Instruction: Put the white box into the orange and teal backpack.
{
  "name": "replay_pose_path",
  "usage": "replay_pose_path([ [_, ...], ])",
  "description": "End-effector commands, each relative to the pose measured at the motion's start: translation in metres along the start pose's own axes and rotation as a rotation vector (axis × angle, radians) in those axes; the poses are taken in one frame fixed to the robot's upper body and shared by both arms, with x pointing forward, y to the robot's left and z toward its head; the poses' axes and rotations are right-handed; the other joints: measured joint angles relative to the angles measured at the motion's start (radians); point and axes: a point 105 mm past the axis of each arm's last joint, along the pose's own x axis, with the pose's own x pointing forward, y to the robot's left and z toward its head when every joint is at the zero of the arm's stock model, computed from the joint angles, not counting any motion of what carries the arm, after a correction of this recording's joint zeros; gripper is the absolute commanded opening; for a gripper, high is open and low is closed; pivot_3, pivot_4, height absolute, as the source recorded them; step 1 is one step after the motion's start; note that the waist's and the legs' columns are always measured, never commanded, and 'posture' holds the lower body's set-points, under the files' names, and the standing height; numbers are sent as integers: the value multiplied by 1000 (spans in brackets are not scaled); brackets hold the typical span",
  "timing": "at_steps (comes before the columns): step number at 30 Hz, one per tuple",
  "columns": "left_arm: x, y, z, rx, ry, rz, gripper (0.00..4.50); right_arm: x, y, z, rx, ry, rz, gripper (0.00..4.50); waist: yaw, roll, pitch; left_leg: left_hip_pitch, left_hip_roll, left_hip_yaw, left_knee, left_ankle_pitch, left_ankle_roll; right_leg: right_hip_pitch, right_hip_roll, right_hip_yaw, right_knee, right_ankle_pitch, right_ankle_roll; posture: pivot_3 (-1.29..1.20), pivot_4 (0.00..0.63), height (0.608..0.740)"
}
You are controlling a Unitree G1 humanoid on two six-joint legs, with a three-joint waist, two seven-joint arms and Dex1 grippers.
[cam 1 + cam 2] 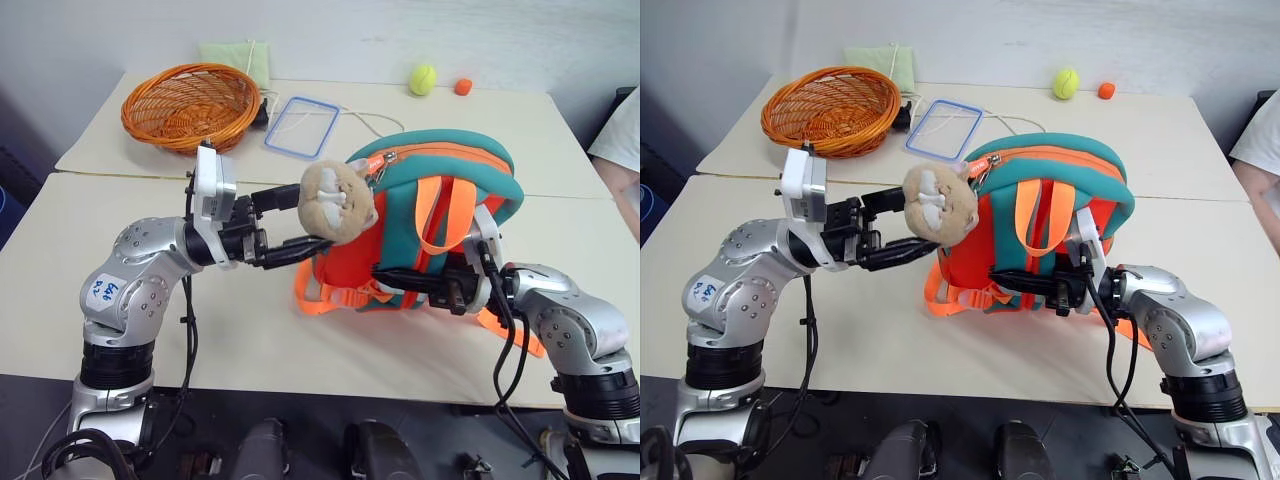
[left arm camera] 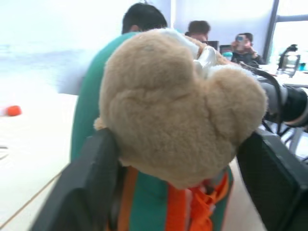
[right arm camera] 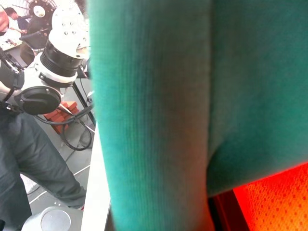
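We take the orange and teal backpack (image 1: 430, 215) as our landmark; it stands on the pale counter (image 1: 240, 330), near its front edge. At its lower right side we see the right gripper (image 1: 392, 278), pointing to the left across the bottom of the bag. Its fingers are closed, and they lie among the orange straps (image 1: 325, 298); we cannot tell if they pinch a strap or the fabric.

At the left side of the backpack is the left gripper (image 1: 300, 222). Its fingers (image 2: 91, 178) are apart, one on each side of the tan plush hamster (image 1: 337, 202) that hangs on the front of the bag. In the left wrist view the toy sits between the two black fingers, close to both; we cannot tell if they press it.

The zipper along the top of the backpack looks shut. The white box is in none of our views, so we cannot say where it is.

Behind the backpack, to its left, lies a blue-rimmed clear lid (image 1: 301, 126), and further left an orange wicker basket (image 1: 190, 105) with a green cloth (image 1: 235, 55) behind it. Far behind the backpack we see a yellow-green ball (image 1: 423, 79) and a small orange ball (image 1: 463, 87). At the right edge, beside the counter, a person's arm (image 1: 620, 150) shows.
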Motion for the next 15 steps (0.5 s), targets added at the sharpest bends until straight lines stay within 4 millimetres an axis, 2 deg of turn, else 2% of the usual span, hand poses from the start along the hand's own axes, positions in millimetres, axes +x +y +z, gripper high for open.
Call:
replay_pose_path([
  [1,-5,-3,22,43,-76,2,2304,3,4,2,-23,-6,20,0,1,0,0,0,0,0,0,0,0,0,0,0,0,0,0,0,150,740],
  [4,-15,6,29,26,-101,52,1559,2,4,1,-23,-5,12,0,1,0,0,0,0,0,0,0,0,0,0,0,0,0,0,0,150,740],
  [7,-34,24,16,-5,-49,162,1189,2,4,2,-24,-21,-5,0,-2,0,0,0,0,0,0,0,0,0,0,0,0,0,0,0,150,740],
  [10,-66,50,-24,-91,42,350,1093,2,2,3,-24,-41,-24,0,-6,0,0,2,0,1,-1,0,-1,1,0,0,0,0,0,0,150,740],
  [15,-82,49,-87,-139,239,409,1093,1,-1,6,-29,-80,-76,0,-11,0,0,4,0,1,-1,0,-1,1,0,1,-1,0,0,0,150,740],
])
